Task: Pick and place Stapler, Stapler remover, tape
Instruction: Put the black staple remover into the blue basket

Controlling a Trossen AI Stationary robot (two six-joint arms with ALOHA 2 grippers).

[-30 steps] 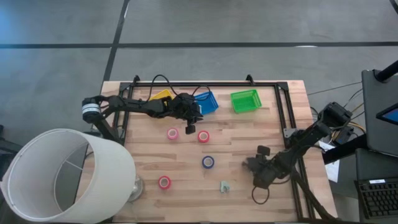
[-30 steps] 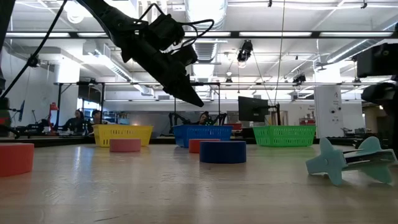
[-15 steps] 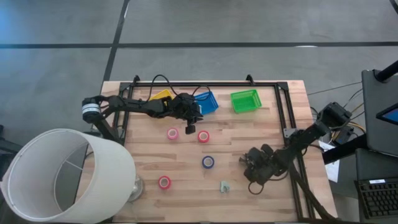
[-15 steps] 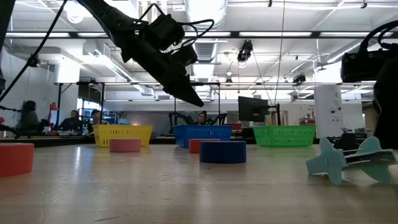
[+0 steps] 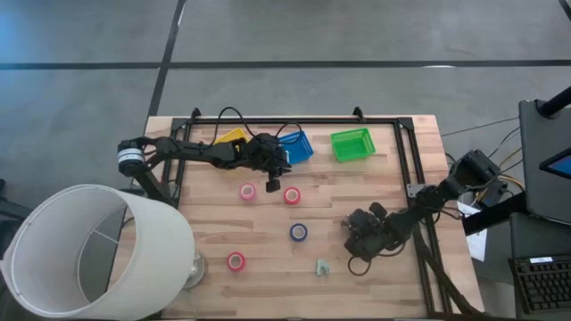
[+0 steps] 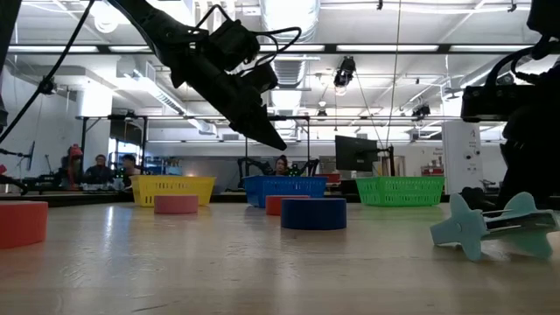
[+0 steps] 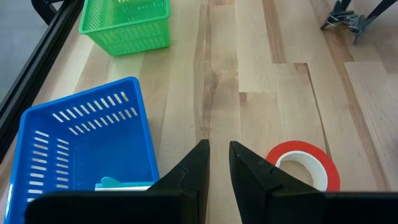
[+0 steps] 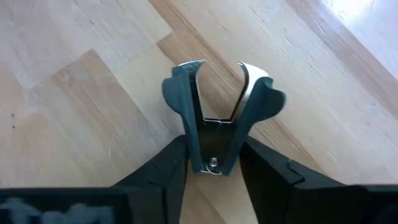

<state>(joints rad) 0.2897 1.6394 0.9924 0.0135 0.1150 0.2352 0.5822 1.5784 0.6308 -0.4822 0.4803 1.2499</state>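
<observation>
Your right gripper (image 8: pixel 212 163) sits low at the staple remover (image 8: pixel 219 121). Only the right wrist view shows the fit: 2 dark fingers flank the remover's hinged end, jaws parted around it, and you cannot tell whether they press it yet. From above, the same remover (image 5: pixel 321 266) is hidden under the right gripper; the pale speck toward the table's (image 5: pixel 357 187) near edge is a separate teal item.

Your left gripper (image 7: pixel 216 163) hangs above the table near the blue basket (image 7: pixel 87 143). Its fingers stand nearly together with a thin gap, nothing between them.

The left wrist view alone shows a pale teal item inside the blue basket (image 5: pixel 296 145), plus 1 red tape roll (image 7: pixel 305 165) just beside the fingers.

High view tallies 4 rolls loose on the wood: pink (image 5: pixel 247 191), red (image 5: pixel 291 194), blue (image 5: pixel 299 232), pink (image 5: pixel 235 260). Yellow basket (image 5: pixel 230 137) and green basket (image 5: pixel 351 144) sit along the far edge.
</observation>
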